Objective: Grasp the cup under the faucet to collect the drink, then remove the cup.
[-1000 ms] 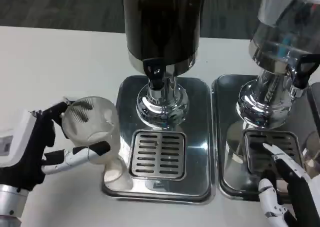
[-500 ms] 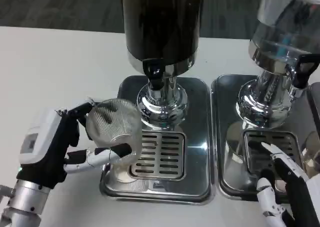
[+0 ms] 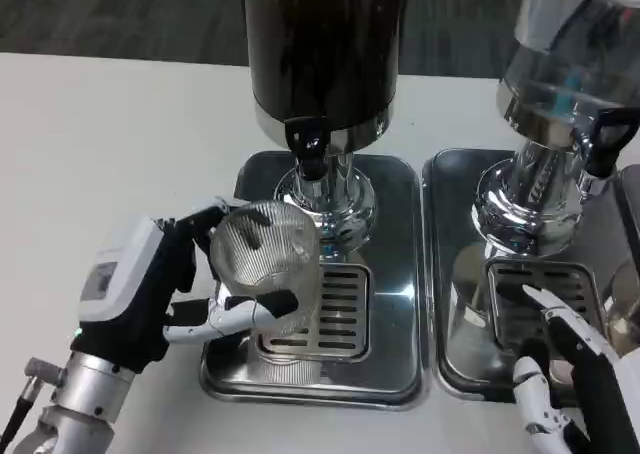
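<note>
Clear, ribbed cup (image 3: 266, 267), glass or hard plastic by the look, cannot tell which; seems empty, so probably light for now; likely stiff in the wall, smooth and a little slippery between the ribs; fragile if glass, so worth a firm but not crushing hold; heavier and prone to slop once filled, so best kept upright. Best taken around the side wall near the middle, thumb on one side and fingers opposite, well below the rim so the mouth stays free for the stream; held that way now by the left hand (image 3: 150, 294), one black-tipped finger curled over the far left of the rim area, another white-and-black finger (image 3: 243, 312) wrapped across the near side. Sits over the left part of the slotted grille (image 3: 320, 312) on the steel drip tray (image 3: 395, 274), near and slightly left of the black faucet (image 3: 311, 146) of the dark dispenser (image 3: 325, 44); not yet squarely beneath the spout, by this judgement; whether resting on the grille or carried just above it cannot be told. Looks transparent with fine vertical fluting, round open mouth tipped towards the camera, tray and grille showing through the wall. Right hand (image 3: 575, 379) lies near right by the second tray (image 3: 450, 274), fingers spread, holding nothing.
</note>
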`<state>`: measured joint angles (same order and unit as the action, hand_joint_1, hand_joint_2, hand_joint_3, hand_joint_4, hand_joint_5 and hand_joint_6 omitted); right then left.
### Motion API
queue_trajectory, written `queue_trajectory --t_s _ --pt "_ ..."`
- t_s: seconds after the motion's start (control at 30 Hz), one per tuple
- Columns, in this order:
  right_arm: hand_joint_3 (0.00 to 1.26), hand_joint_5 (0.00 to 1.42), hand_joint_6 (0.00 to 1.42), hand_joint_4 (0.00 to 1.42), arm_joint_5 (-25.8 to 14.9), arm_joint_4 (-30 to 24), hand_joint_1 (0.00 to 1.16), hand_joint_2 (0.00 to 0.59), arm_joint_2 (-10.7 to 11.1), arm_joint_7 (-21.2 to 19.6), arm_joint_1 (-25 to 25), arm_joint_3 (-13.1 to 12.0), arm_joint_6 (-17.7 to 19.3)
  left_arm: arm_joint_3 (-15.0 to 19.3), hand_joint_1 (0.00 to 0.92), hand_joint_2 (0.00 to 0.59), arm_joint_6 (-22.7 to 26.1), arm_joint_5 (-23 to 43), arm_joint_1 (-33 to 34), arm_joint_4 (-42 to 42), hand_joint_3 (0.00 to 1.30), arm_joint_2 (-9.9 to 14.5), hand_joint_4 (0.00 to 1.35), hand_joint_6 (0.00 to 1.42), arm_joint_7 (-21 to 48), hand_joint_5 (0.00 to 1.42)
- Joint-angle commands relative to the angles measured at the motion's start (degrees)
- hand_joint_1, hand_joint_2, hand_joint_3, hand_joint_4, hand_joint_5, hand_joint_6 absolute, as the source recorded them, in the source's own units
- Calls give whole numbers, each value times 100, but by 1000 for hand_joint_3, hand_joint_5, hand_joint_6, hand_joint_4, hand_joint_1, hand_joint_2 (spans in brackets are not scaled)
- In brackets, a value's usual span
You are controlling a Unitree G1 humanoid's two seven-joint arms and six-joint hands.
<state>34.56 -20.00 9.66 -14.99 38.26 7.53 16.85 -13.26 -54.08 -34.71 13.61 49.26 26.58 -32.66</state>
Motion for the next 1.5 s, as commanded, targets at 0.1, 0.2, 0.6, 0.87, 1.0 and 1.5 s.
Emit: queue_trajectory --t_s 0.1,0.2,0.6,0.87,1.0,1.5 --pt "250 159 113 164 13 -119 132 571 -8 -38 115 -22 59 -100 346 99 73 -38 221 121 617 -102 669 1260 55 913" --pt "250 159 113 164 11 -143 134 571 -15 -44 166 -31 56 -166 344 97 120 -62 277 189 618 -152 670 1260 55 914" --pt "250 159 113 164 2 -250 139 571 -28 -31 307 -59 45 -331 341 95 223 -133 452 457 618 -309 662 1260 57 905" --pt "250 159 113 164 -27 -314 142 571 -22 -39 404 -104 53 -429 340 94 322 -211 579 691 618 -371 654 1227 14 895" --pt "250 159 113 164 33 -374 143 571 -53 -34 438 -71 20 -443 336 96 325 -208 609 756 616 -358 645 1225 15 887" --pt "258 159 113 164 130 -428 146 576 -138 -2 395 -21 -20 -469 325 94 363 -197 714 932 591 -351 629 1197 44 861"
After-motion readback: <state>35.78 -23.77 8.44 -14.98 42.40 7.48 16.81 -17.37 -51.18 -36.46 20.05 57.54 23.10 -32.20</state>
